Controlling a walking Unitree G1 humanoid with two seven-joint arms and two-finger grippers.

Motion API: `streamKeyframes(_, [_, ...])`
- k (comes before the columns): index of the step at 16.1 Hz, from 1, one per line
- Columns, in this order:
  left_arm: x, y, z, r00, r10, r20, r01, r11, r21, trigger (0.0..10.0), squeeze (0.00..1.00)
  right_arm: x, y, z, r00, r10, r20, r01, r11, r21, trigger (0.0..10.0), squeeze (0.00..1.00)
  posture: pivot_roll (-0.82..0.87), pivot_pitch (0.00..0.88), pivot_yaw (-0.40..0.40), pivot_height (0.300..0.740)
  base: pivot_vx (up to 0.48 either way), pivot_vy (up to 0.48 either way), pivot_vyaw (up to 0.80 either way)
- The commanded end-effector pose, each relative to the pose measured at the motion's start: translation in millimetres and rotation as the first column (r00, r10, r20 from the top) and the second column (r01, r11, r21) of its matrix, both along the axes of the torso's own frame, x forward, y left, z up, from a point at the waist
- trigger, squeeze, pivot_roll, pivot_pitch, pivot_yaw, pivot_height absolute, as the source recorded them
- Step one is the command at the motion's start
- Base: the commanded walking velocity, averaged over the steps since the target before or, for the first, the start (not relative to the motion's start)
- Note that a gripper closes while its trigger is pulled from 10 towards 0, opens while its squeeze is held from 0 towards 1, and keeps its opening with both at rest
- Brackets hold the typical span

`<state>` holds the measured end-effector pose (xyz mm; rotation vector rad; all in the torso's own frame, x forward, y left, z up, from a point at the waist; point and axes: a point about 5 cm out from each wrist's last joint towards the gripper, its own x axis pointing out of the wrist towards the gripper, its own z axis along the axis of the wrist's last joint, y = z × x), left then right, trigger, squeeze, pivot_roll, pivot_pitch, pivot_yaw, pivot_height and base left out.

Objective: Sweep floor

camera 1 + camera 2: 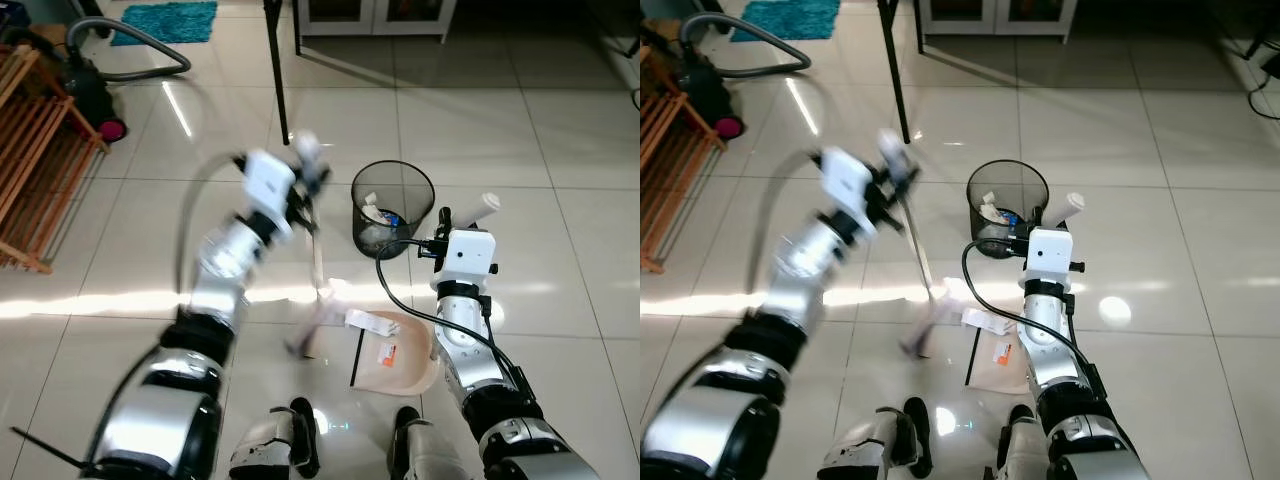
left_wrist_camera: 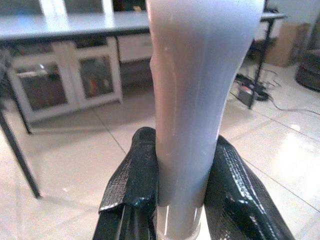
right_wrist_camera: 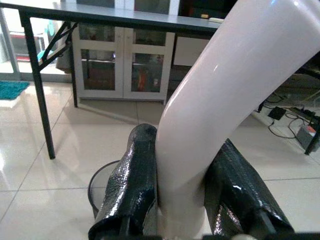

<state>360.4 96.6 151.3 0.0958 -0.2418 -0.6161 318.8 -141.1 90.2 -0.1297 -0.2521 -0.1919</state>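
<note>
Left gripper [image 2: 182, 200]: black fingers [image 2: 131, 185] clamped tight on both sides of the pale grey broom handle [image 2: 200, 100], nothing slack there!
Broom: the long pale grey broom [image 1: 316, 265] slants down from the raised left arm, blurred with motion, its head [image 1: 305, 335] down on the glossy cream tiled floor [image 1: 560, 150] just left of the dustpan.
Right gripper [image 3: 182, 195]: black fingers [image 3: 137, 175] pressed against either side of the curved white dustpan handle [image 3: 235, 90], a firm hold.
Dustpan: the beige plastic dustpan [image 1: 395, 360] lies flat on the tiles in front of the robot's feet, between broom head and right arm.
Litter: a white crumpled paper scrap [image 1: 372, 321] sits at the dustpan's far edge, and a small orange-and-white wrapper [image 1: 388, 352] lies inside the pan.
Bin: the black wire-mesh wastebasket [image 1: 392, 207] stands upright just beyond the dustpan, paper scraps inside.
Background: a wooden slatted rack [image 1: 35, 160] at far left, a vacuum cleaner with grey hose [image 1: 100, 75] beside it, a teal rug [image 1: 165, 20] beyond, a black table leg [image 1: 275, 70] and white glass-door cabinet [image 3: 125, 65] ahead.
</note>
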Motion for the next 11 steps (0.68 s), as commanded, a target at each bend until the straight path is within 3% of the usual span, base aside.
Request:
streamKeyframes(1, [-2.0,2.9,-4,0.999,0.027,0.023,-0.028,0.999,0.025,10.0,0.00,-9.1,6.3,-15,0.998,0.014,-0.058,-0.012,0.999,0.035,10.0,0.00,0.08,0.281,0.118,0.740,0.000,0.000,0.00])
streamKeyframes(3, [1.9,5.3,-15,0.987,0.162,-0.010,-0.162,0.986,0.050,10.0,0.00,-12.6,5.8,-15,0.998,0.017,-0.056,-0.014,0.999,0.050,10.0,0.00,0.07,0.312,0.115,0.740,0.000,0.000,0.00])
streamKeyframes(8, [8.2,11.5,-10,0.935,0.355,-0.001,-0.355,0.935,-0.022,10.0,0.00,-15.2,2.5,-14,0.999,0.018,-0.050,-0.016,0.999,0.045,10.0,0.00,0.05,0.322,0.119,0.740,0.000,0.000,0.00])
streamKeyframes(11, [5.5,8.2,-9,0.935,0.354,0.008,-0.354,0.934,-0.053,10.0,0.00,-15.0,1.7,-13,0.998,0.027,-0.052,-0.025,0.999,0.044,10.0,0.00,0.06,0.313,0.119,0.740,0.000,0.000,0.00])
